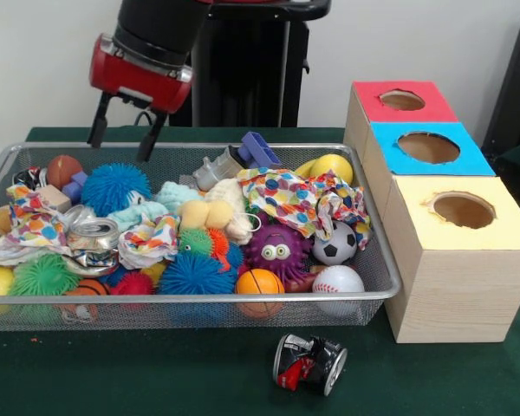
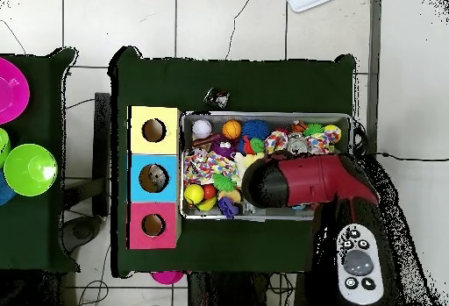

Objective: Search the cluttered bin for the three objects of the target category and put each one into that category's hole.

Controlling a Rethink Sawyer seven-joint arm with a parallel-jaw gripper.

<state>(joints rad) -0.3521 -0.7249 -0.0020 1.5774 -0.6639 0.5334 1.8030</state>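
The wire-mesh bin is full of toys; it also shows in the overhead view. My gripper hangs open and empty above the bin's far left part, over a blue spiky ball. In the overhead view the red arm covers the gripper and much of the bin. No see-through bottle shows plainly. A greyish object lies at the far rim; I cannot tell what it is. The red-topped hole is the farthest of the three on the wooden box, and it shows in the overhead view.
A blue-topped hole and a yellow-topped hole sit beside the red one. Polka-dot paper wads, a silver can and several balls fill the bin. A crushed can lies on the green cloth in front of it.
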